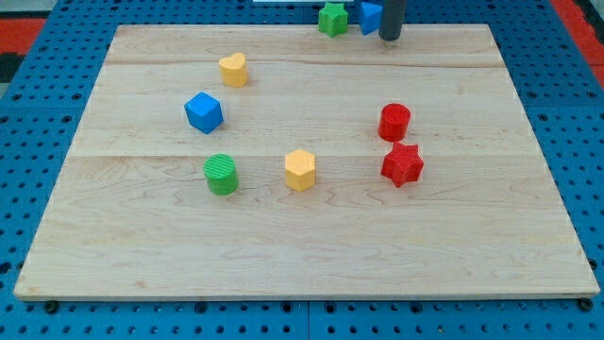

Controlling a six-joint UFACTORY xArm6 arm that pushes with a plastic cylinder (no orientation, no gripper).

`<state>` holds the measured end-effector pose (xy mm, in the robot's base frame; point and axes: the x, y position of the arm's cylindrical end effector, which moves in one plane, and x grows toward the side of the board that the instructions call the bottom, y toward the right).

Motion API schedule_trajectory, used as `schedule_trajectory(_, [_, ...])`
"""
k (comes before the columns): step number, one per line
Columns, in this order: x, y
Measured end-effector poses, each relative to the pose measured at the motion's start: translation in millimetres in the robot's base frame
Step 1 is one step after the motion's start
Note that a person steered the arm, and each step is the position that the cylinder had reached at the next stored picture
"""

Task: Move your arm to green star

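One short hop left I'd say: my tip (pixel 390 38) (plain rod, no jaws to open or close) sits at the board's top edge, a blue block (pixel 369 15) touching its left, the green star (pixel 332 19) just beyond that.

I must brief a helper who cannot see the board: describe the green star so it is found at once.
Start at the wooden board and go to its top edge, right of centre. Two blocks sit there beside my tip: the green star lies left of the blue block. The other green block is round and sits lower left.
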<state>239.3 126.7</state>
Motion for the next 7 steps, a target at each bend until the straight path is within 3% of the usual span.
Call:
schedule_trajectory(2, [93.5,-47.1])
schedule_trajectory(3, [98.4,-102.4])
schedule_trajectory(5, [23.4,-104.0])
schedule_trajectory(7, [-10.6,-91.8])
